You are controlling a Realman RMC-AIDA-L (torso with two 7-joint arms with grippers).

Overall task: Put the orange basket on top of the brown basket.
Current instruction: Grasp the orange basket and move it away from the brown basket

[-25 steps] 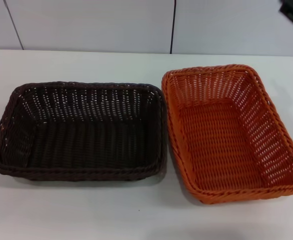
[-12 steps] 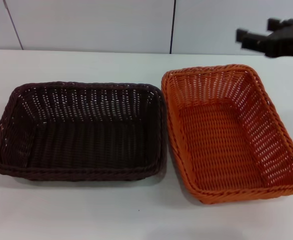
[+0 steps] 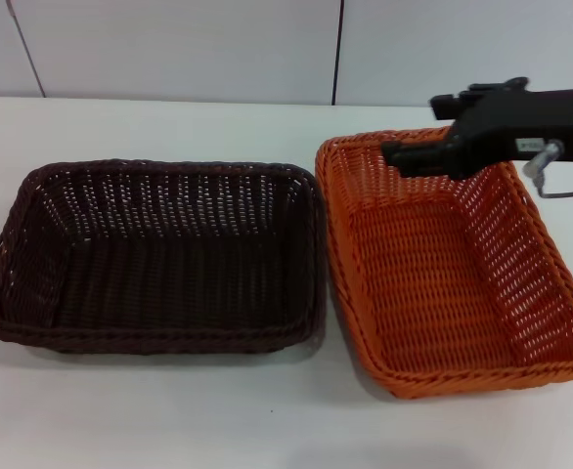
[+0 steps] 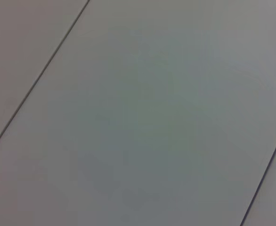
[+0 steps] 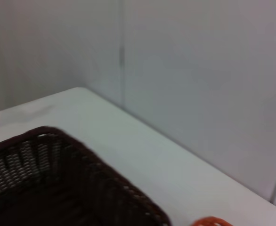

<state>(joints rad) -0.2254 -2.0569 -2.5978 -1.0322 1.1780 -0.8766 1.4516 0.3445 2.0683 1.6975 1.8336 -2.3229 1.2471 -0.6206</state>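
The orange basket [image 3: 448, 264] sits on the white table, on the right in the head view. The brown basket [image 3: 159, 254] sits close beside it on the left, their near rims almost touching. My right gripper [image 3: 411, 127] reaches in from the right, open and empty, over the orange basket's far rim. The right wrist view shows the brown basket's far corner [image 5: 58, 179] and a sliver of the orange basket's rim [image 5: 211, 221]. The left gripper is out of view.
The white table [image 3: 169, 410] ends at a pale panelled wall [image 3: 169, 49] behind the baskets. The left wrist view shows only the wall panels [image 4: 138, 113]. A grey cable [image 3: 560, 186] hangs from the right arm over the orange basket's right side.
My right gripper has come in from the upper right corner, moving left and down, and now hangs over the orange basket's far rim. The baskets have not moved.
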